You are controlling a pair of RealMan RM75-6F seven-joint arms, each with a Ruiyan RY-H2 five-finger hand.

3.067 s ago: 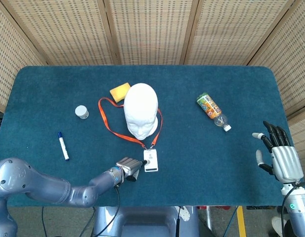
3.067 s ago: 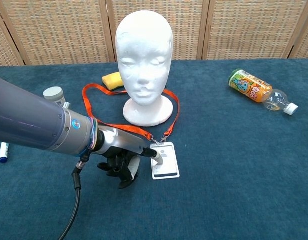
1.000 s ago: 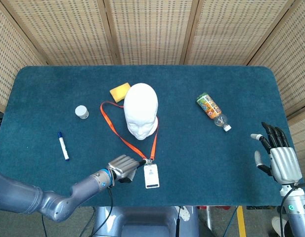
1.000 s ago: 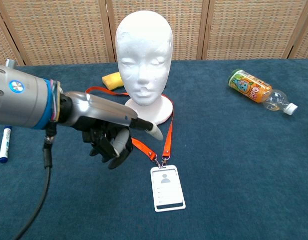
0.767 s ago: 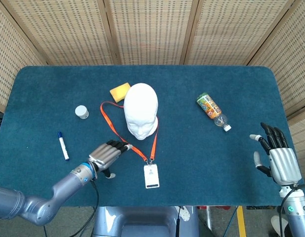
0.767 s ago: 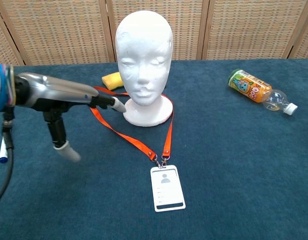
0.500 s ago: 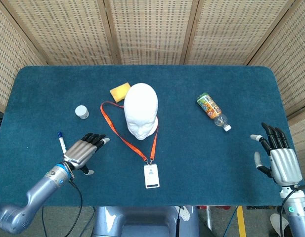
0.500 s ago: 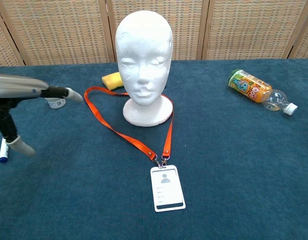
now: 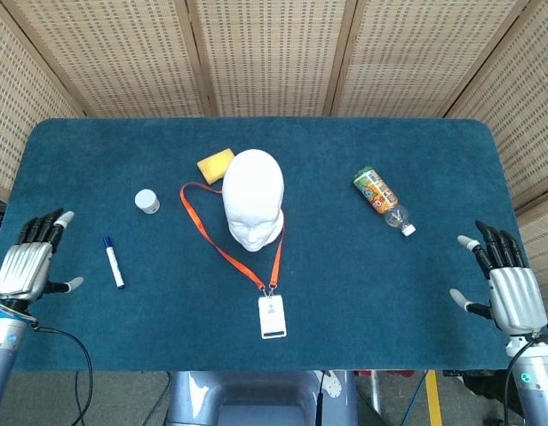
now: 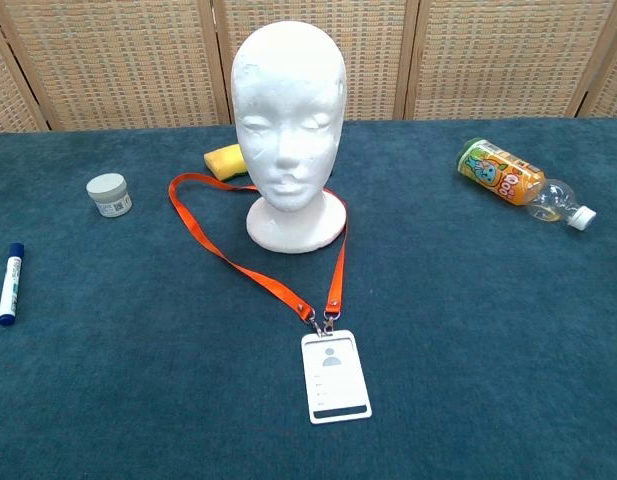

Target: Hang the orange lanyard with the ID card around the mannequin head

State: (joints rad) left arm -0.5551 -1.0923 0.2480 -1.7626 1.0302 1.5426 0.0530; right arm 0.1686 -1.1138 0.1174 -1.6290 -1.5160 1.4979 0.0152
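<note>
Standing upright on the table point(image 9: 416, 293), the mannequin head point(image 9: 253, 199) has the orange lanyard point(image 10: 216, 246) looped around its base, the strap lying on the cloth. The left hand point(image 9: 25, 264) and right hand point(image 9: 508, 288) are raised above opposite table edges, fingers spread, holding nothing. The ID card point(image 10: 335, 376) lies flat in front.

Both views bright, evenly lit; diffuse light from overhead. Shadows soft and short: faint one at base of mannequin head point(image 10: 289, 120), approx. none under bottle point(image 10: 523, 183). No glare on table cloth point(image 10: 488, 350); white head near clipping in head view, detail kept in chest view. Focus sharp throughout, no motion blur. Edge distortion not evident.
</note>
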